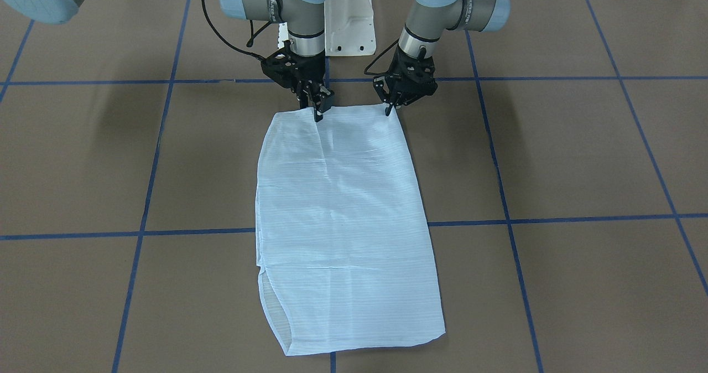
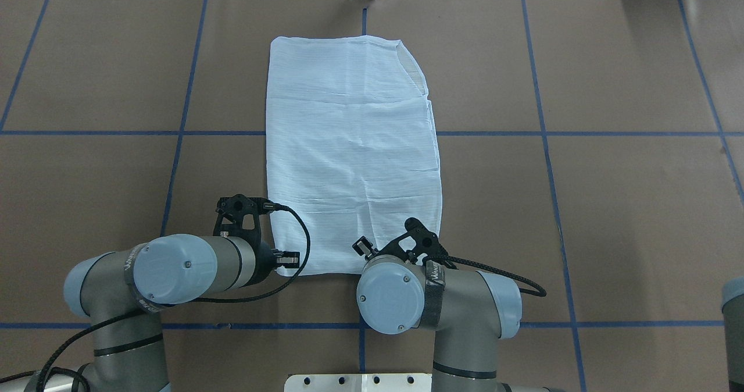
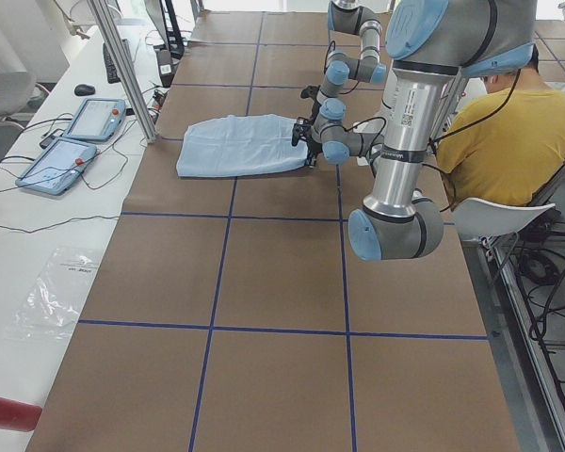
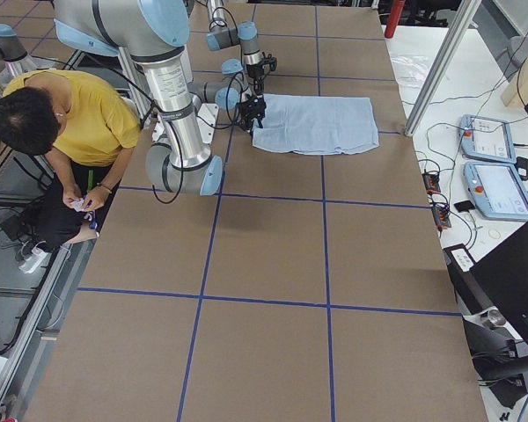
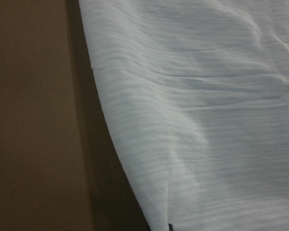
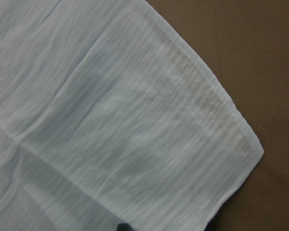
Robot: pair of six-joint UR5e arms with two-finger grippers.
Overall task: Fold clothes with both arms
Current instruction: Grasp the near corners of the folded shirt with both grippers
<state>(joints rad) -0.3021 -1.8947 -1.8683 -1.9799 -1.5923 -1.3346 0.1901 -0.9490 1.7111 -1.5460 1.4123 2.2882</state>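
Brown gridded table point(image 1: 553, 151): left gripper point(image 1: 390, 109) pinches a robot-side corner of the flat shirt point(image 1: 343, 207) and right gripper is closing on the other (likely to fold it forward).

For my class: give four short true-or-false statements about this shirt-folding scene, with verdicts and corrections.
1. The shirt lies on the table as one long folded strip. True.
2. Its sleeves are spread out to both sides. False: no sleeve sticks out.
3. The left pincer and right pincer are at the shirt's end nearest the robot. True.
4. The table is white. False: it is brown with blue lines.
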